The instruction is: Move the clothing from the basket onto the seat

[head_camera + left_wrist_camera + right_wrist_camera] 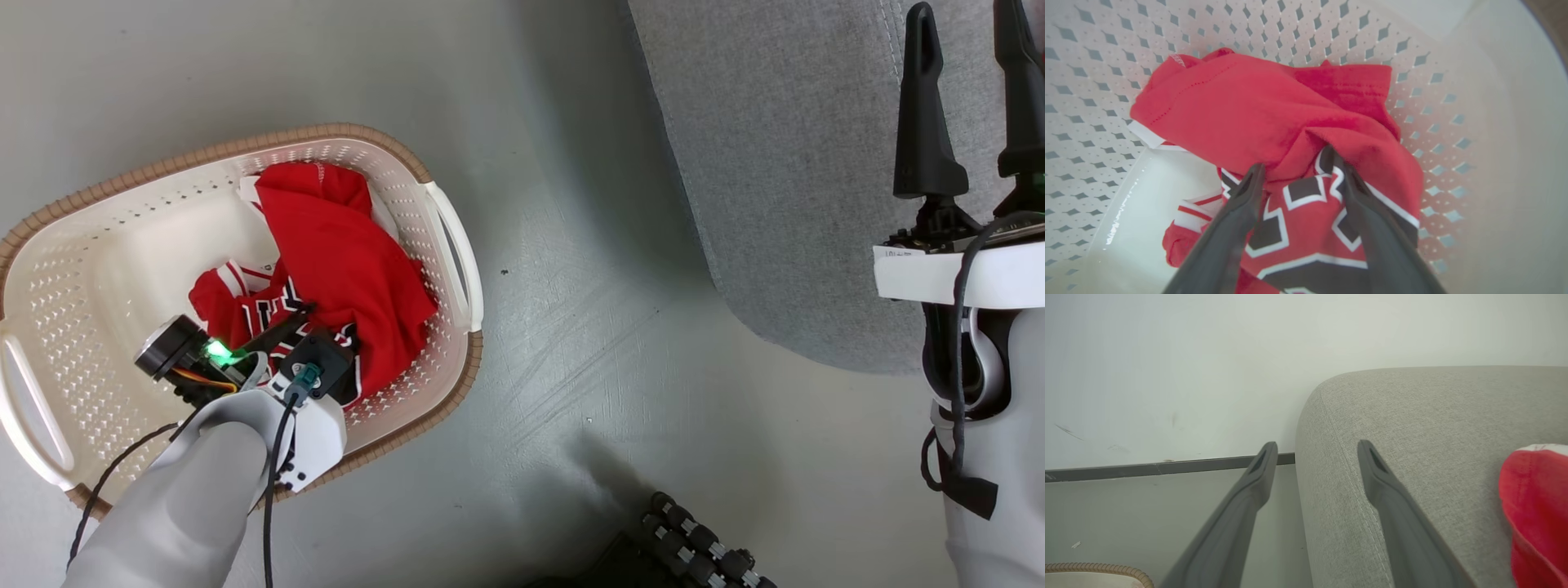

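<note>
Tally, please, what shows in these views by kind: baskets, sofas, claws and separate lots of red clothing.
Laundry basket: 1
Grey sofa: 1
Claws: 2, left claw and right claw, both open
Lots of red clothing: 2, one heap in the basket, one piece on the sofa
Total: 6

The basket (98, 278), cream with diamond perforations, a brown rim and white handles, stands on the floor at 9 o'clock in the head view. The clothing (343, 253), crumpled red with white trim and black-and-white lettering, is heaped in its 3 o'clock half. The seat (784, 163), grey woven fabric with a stitched seam, lies at 1 o'clock, apart from the basket. One red piece (1535, 514) rests on it.
</note>
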Available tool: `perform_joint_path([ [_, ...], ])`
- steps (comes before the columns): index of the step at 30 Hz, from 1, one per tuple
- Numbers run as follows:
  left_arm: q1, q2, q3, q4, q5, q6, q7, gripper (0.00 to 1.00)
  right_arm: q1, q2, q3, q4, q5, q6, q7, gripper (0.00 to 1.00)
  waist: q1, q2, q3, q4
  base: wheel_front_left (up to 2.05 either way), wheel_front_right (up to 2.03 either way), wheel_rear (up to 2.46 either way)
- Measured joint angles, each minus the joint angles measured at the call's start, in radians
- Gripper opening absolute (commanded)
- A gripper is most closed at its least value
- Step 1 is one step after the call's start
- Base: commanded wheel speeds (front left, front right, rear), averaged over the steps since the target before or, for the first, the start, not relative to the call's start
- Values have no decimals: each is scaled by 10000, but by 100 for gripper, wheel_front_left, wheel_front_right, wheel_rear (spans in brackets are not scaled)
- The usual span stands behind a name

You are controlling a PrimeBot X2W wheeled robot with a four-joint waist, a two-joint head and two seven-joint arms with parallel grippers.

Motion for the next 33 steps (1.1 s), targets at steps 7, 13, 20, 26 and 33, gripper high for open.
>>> perform_joint_path([
  [7, -4, 167, -2, 105, 2, 0, 0, 23, -157, 0, 109, 35, 81, 0, -2, 100, 0, 0, 138, -90, 0, 0, 0],
  [13, -43, 178, -6, 121, 4, -2, -21, 0, -158, 2, 38, 79, 79, 0, -2, 100, 0, 0, 87, -154, 0, 0, 0],
  [20, -56, 203, 257, -326, -190, 163, -353, 0, -180, 0, -134, 130, 46, 0, -2, 100, 0, 0, -104, -64, 0, 0, 0],
  [26, -52, 291, 608, -922, -422, 487, -548, 0, -357, 0, -71, 217, -165, 0, -2, 100, 0, 0, -382, 169, 0, 0, 0],
  [33, 141, 301, 878, -1747, -581, 840, -621, 0, -367, -6, 197, 288, -535, 0, -2, 100, 0, 0, -747, 485, 0, 0, 0],
])
